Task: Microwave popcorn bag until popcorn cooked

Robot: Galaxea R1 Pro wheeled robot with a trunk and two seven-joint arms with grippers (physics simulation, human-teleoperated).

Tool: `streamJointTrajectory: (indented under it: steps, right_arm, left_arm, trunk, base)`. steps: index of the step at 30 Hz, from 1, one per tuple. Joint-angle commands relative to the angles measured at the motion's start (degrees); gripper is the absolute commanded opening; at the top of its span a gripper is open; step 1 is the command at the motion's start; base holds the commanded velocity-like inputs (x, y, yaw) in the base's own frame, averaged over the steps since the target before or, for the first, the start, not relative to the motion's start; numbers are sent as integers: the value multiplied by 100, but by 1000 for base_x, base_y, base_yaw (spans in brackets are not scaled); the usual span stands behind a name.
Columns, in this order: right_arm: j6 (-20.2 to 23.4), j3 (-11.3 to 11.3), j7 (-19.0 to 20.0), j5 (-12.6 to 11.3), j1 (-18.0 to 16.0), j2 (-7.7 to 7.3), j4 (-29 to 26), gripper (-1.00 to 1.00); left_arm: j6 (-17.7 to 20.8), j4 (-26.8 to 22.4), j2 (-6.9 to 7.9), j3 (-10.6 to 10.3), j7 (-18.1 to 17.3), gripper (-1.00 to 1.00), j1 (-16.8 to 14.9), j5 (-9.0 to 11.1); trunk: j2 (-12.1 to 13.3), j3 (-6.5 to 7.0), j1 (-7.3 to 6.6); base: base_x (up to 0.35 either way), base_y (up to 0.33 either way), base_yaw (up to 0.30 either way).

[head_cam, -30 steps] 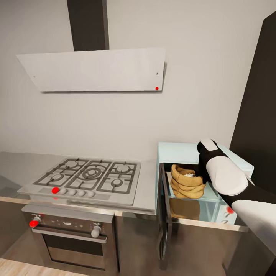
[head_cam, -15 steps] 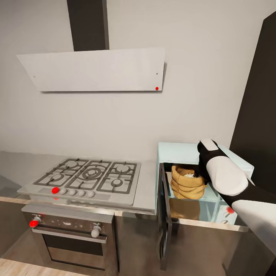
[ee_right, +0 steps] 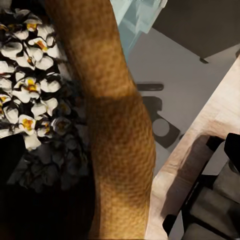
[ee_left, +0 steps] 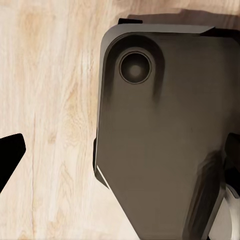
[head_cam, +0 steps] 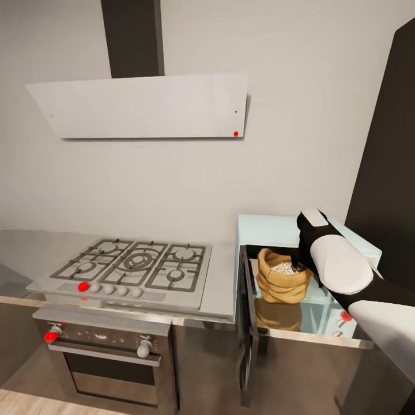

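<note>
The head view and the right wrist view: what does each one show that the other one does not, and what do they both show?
Head view alone: the gas hob, the white hood, the oven, the right arm reaching to the bag, and the whole microwave with its door open.

Right wrist view alone: single popped kernels, white with yellow centres, the weave of the bag's rolled rim, and wooden floor.

Both: the popcorn bag inside the microwave, holding the popcorn.

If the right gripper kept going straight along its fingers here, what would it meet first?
Most likely the popcorn bag: its rolled rim runs right across the right wrist view, with the popcorn just inside. In the head view the bag sits in the open microwave. Depth is uncertain.
</note>
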Motion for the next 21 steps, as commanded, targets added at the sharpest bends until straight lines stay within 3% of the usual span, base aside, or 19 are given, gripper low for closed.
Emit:
streamJointTrajectory:
  steps: [1, 21]
  right_arm:
    - [60, 9, -36, -40, 0, 2, -15, 100]
    - [72, -27, -36, -40, -2, 2, -13, 100]
  left_arm:
    - [21, -9, -1, 42, 6, 100, -1, 4]
    - [21, -9, -1, 42, 6, 100, -1, 4]
  trunk:
    - [-5, 0, 0]
    - [-5, 188, 0]
  base:
    - [0, 0, 0]
    - [0, 0, 0]
